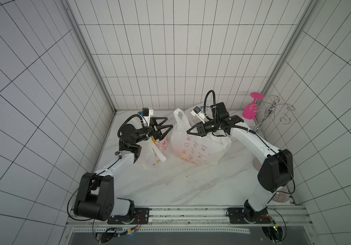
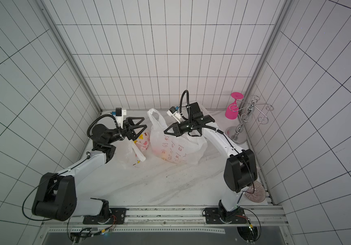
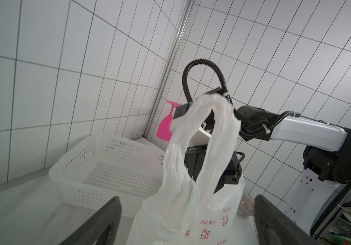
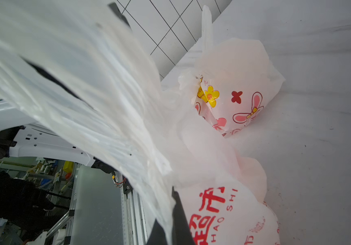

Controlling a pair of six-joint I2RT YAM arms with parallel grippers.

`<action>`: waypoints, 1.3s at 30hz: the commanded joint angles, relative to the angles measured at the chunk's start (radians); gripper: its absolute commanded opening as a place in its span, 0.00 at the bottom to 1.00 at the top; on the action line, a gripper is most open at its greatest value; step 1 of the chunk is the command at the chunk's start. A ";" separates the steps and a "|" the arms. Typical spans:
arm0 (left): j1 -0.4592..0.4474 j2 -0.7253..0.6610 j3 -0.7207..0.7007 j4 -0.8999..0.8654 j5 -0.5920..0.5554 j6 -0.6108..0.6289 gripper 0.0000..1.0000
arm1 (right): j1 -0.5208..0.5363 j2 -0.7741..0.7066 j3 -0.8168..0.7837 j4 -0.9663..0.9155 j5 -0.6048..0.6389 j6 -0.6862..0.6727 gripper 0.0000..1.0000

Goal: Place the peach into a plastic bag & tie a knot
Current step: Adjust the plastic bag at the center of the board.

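**Left gripper [image 1: 169,122]:** At 10 o'clock on the surface [image 1: 170,186]. The jaws stand wide apart and hold nothing. The left wrist view shows both fingers clear of the film.

**Printed bag [image 1: 159,146]:** A second bag with a rabbit pattern lies directly beneath the left gripper. It touches or nearly touches the task's bag.

**Free handle [image 1: 180,118]:** This loop stands upright at 11 o'clock of the plastic bag [image 1: 195,148], just beside the left fingertips and untouched.

**Peach [image 1: 177,151]:** An orange-red glow shows through the film low at 8 o'clock of the bag body. I judge this to be the fruit, already inside.

**Right gripper [image 1: 191,130]:** At 12 o'clock of the bag body, closed on the bag's other handle. The right wrist view shows the film pinched between its jaws.

**Pink glass [image 1: 250,110]:** Hangs on a wire rack at 2 o'clock, well apart from the work.

**Assessment:** The step in hand is taking the free handle so the knot can be started.

**Recommendations:**
- Bring the open jaws around the loop near its top, where the film is bunched into a strand.
- Close on the whole strand, not on one edge, or the thin film may slip.
- Keep the approach high so the printed bag is not caught.
- Have the right gripper hold its tension, so the mouth stays up and the peach stays low.
- Cross the handles only once both are firmly held.
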 commanded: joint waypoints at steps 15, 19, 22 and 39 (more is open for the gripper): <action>-0.159 0.114 0.187 -0.338 -0.013 0.352 0.98 | 0.046 0.048 0.056 -0.142 -0.187 -0.064 0.00; -0.176 0.127 0.173 -0.186 -0.003 0.217 0.95 | 0.054 0.059 0.067 -0.182 -0.182 -0.086 0.00; -0.181 0.146 0.168 -0.128 0.020 0.141 0.81 | 0.057 0.059 0.072 -0.182 -0.185 -0.083 0.00; -0.186 0.138 0.087 -0.096 0.048 0.088 0.34 | 0.069 0.068 0.089 -0.146 -0.182 -0.029 0.00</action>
